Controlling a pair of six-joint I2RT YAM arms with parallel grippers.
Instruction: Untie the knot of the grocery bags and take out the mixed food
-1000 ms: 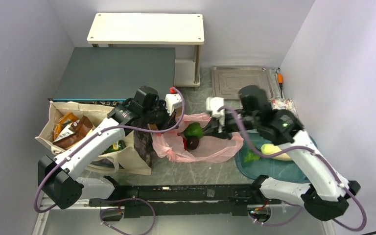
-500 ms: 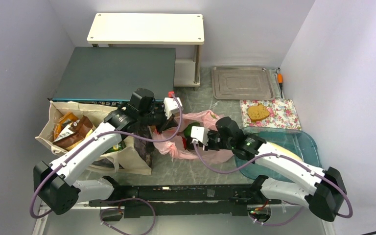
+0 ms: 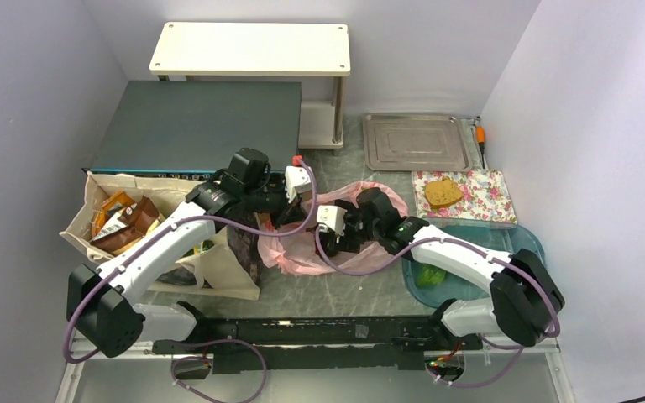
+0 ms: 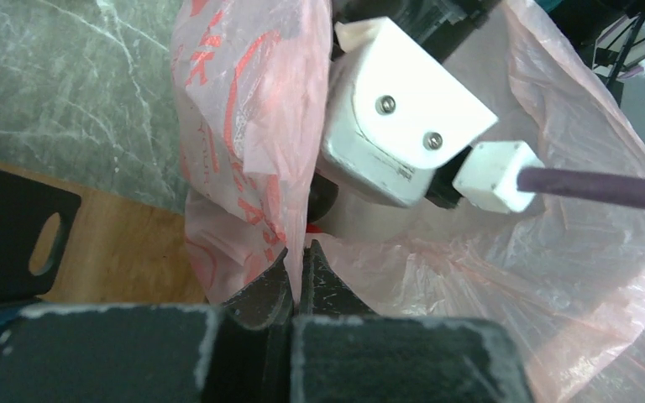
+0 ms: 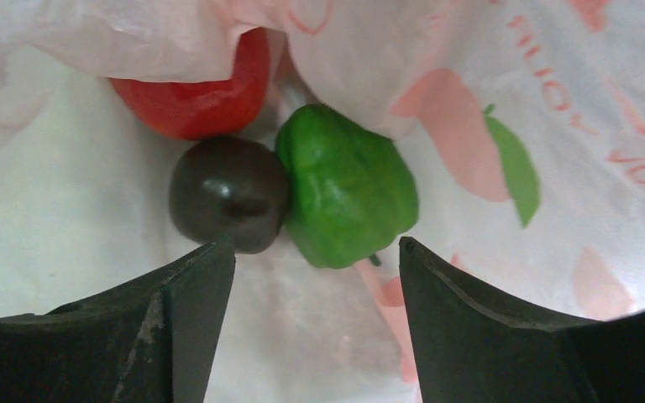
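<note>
The thin pink plastic bag [image 3: 302,256] lies open at mid-table; its knot is out of view. My left gripper [image 3: 285,217] is shut on a fold of the bag's rim [image 4: 243,126] and holds that side up. My right gripper [image 3: 342,242] reaches into the bag's mouth, open with nothing between its fingers. Just beyond its fingertips [image 5: 218,260] lie a green pepper [image 5: 348,185], a dark round fruit [image 5: 228,193] touching it, and a red fruit [image 5: 197,92] half under the film. The beige tote [image 3: 218,273] stands to the left with chip bags [image 3: 122,222] inside.
A blue-green tray [image 3: 521,239] at the right holds leafy greens [image 3: 428,275]. Behind it a bread slice [image 3: 443,191] sits on a floral napkin, with a metal tray [image 3: 416,140] farther back. A dark box [image 3: 197,124] and a white shelf [image 3: 252,49] fill the back left.
My right arm came down from above the pink bag into it, and its jaws opened. My left gripper kept its hold on the rim and barely moved.
</note>
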